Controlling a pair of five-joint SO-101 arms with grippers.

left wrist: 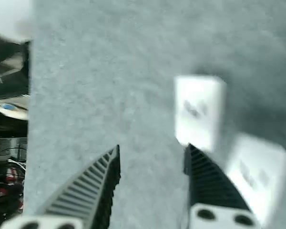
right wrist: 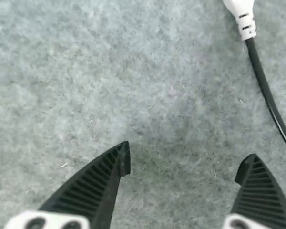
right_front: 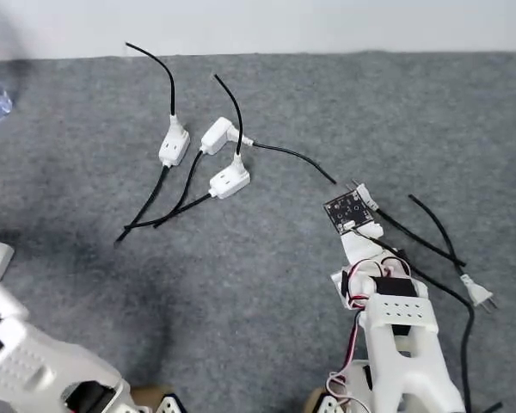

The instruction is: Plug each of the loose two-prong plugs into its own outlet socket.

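We've got both sets of jaws open, nothing held.
L gripper point(left wrist: 152, 150) hangs w/ an outlet socket point(left wrist: 199, 112) just beside one fingertip point(left wrist: 200, 174); R gripper point(right wrist: 188, 151) over carpet point(right wrist: 86, 71), loose plug point(right wrist: 239, 8) near, untouched.

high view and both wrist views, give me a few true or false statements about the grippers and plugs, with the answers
1. The right gripper is open over bare carpet, holding nothing. True.
2. The left gripper is shut on a white outlet block. False: it is open, and the block lies just beyond its fingertips, not held.
3. A white plug on a black cord lies on the carpet beyond the right gripper. True.
4. The three white corded pieces lie right against the right arm's base. False: they lie grouped on the far part of the carpet, well apart from both arms.
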